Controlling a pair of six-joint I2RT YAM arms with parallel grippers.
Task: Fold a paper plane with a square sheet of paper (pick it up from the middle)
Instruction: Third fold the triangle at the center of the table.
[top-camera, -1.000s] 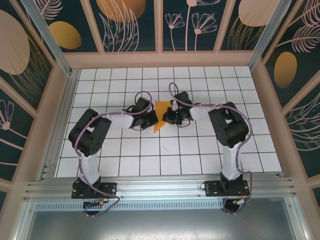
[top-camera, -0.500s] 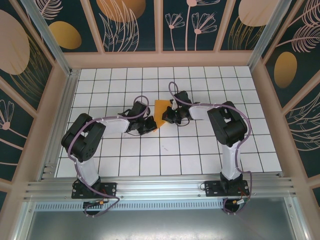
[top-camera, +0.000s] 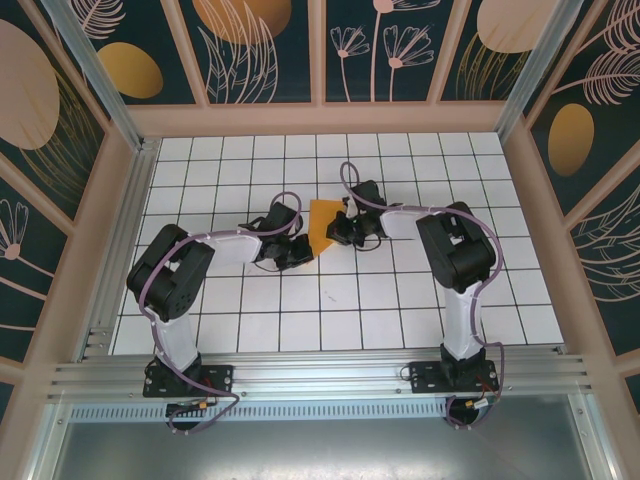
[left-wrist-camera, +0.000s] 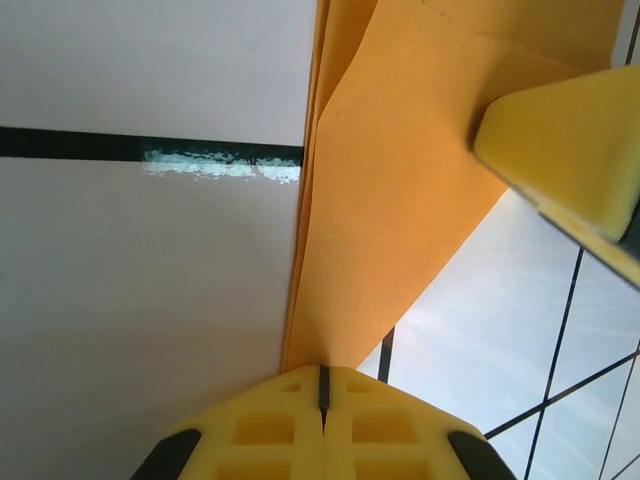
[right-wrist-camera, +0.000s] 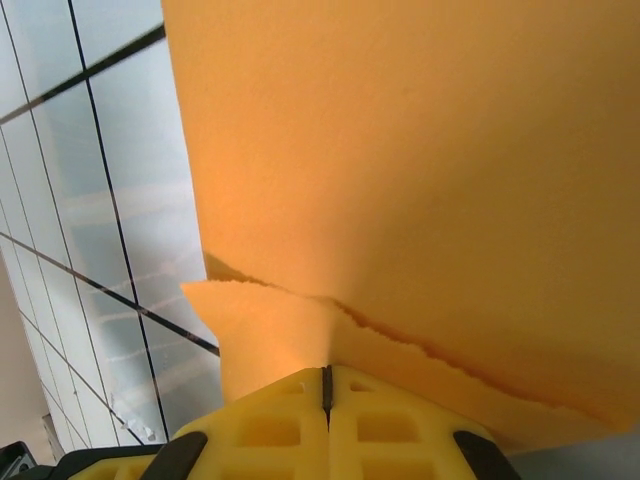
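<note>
Quick headcount here: one orange paper sheet (top-camera: 322, 222), folded but a single piece. Two robot arms, so one left arm (top-camera: 175, 285) and one right arm (top-camera: 455, 255). One hand on each, making two: left hand (top-camera: 303, 250) and right hand (top-camera: 336, 232). Each hand has two yellow fingers (left-wrist-camera: 395, 425), four total. Two purple cables (top-camera: 287, 192), one looping off each arm. One white grid-tiled counter (top-camera: 350, 310) under the lot

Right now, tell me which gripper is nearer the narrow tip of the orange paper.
Left. The left gripper is shut on the orange paper at its tip; the right gripper is shut on its wider right side.
</note>
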